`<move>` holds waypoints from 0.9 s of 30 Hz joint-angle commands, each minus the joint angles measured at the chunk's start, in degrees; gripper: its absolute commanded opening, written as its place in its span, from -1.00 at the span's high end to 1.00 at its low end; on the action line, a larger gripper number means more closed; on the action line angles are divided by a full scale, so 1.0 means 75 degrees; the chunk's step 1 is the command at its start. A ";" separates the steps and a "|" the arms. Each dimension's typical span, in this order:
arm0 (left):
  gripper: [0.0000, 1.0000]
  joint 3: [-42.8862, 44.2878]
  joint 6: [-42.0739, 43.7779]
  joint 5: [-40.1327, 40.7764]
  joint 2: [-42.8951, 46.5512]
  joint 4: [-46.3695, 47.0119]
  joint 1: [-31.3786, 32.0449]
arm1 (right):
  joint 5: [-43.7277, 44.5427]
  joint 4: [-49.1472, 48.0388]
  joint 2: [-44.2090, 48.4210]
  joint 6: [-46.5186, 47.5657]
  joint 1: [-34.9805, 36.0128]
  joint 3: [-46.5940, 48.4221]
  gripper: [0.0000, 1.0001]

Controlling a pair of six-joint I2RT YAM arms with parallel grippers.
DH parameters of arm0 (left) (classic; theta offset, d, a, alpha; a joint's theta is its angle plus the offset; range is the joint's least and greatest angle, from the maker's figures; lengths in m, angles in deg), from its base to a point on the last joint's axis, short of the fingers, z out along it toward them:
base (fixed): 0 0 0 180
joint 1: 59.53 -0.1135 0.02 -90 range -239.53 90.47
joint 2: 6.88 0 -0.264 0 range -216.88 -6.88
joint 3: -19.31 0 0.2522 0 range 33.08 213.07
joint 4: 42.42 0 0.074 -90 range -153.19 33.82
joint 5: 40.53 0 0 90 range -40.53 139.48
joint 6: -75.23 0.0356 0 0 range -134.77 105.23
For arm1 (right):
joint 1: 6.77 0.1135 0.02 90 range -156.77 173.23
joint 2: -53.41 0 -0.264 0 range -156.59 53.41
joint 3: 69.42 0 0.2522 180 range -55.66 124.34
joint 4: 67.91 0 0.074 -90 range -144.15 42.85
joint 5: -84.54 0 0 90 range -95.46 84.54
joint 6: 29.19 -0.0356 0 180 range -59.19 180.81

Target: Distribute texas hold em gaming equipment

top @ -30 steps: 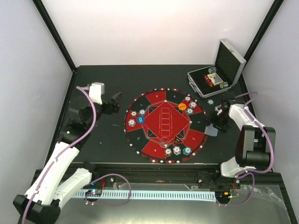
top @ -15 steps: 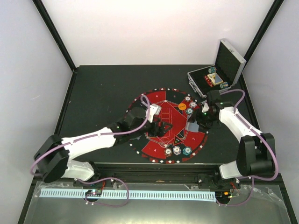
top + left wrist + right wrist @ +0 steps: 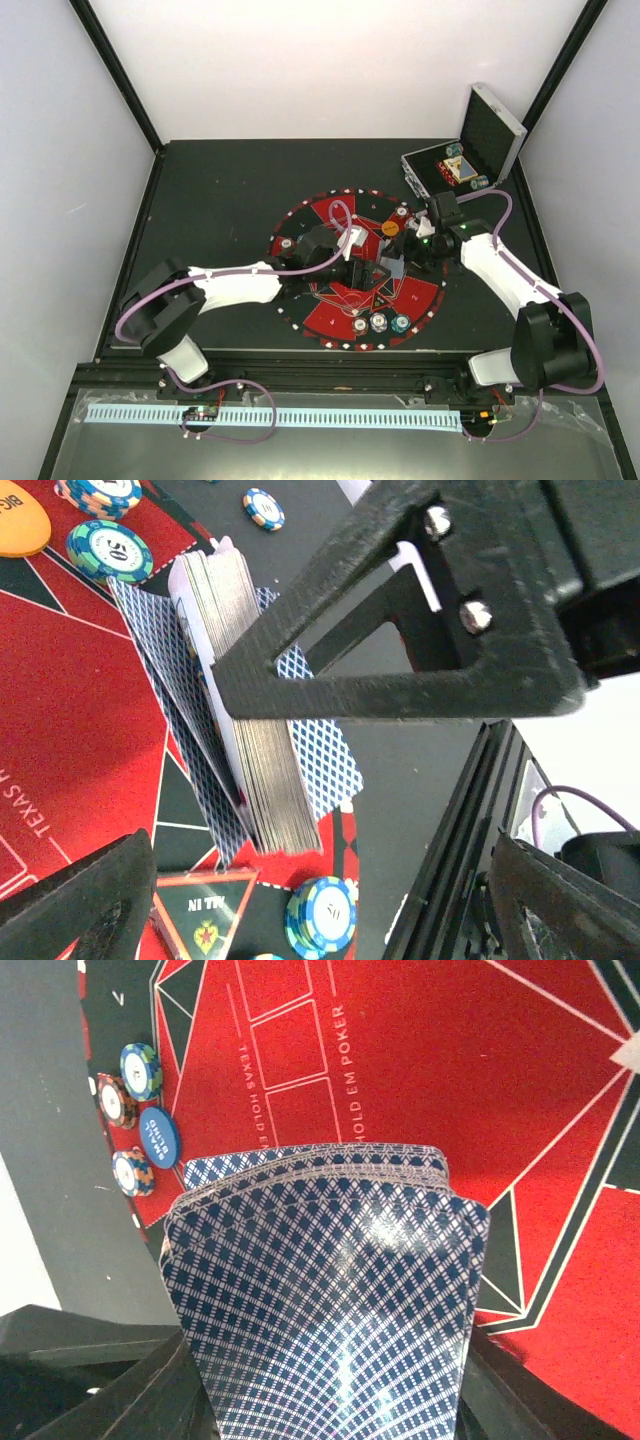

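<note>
Playing cards (image 3: 330,1300) sit clamped between your right hand's (image 3: 407,260) half-closed fingers, low over the mat (image 3: 330,215). Your left hand (image 3: 375,270), empty and spread wide, has swung in from the far left and now faces the stack, so a card handover looks next.

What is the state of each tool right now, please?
Left tool: open, holding nothing.
Right tool: closed on the deck of cards.
</note>
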 commanded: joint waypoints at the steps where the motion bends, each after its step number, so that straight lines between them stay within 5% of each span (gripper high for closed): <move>1: -0.79 0.0515 -0.0260 0.0043 -0.0317 0.0192 0.0069 | -0.0311 -0.0259 0.0262 -0.0299 0.0134 0.0200 0.01; 6: -0.61 0.0819 -0.0421 0.0541 -0.0603 -0.0256 0.0067 | -0.0432 -0.0315 0.0338 -0.0382 0.0193 0.0185 0.00; 15: 0.20 0.1118 -0.0532 0.0600 -0.0849 -0.0539 0.0067 | -0.0491 -0.0411 0.0385 -0.0480 0.0259 0.0129 0.00; 27: 0.96 0.1289 -0.0698 0.0451 -0.0989 -0.0704 0.0089 | -0.0356 -0.0642 0.0312 -0.0580 0.0340 -0.0107 -0.04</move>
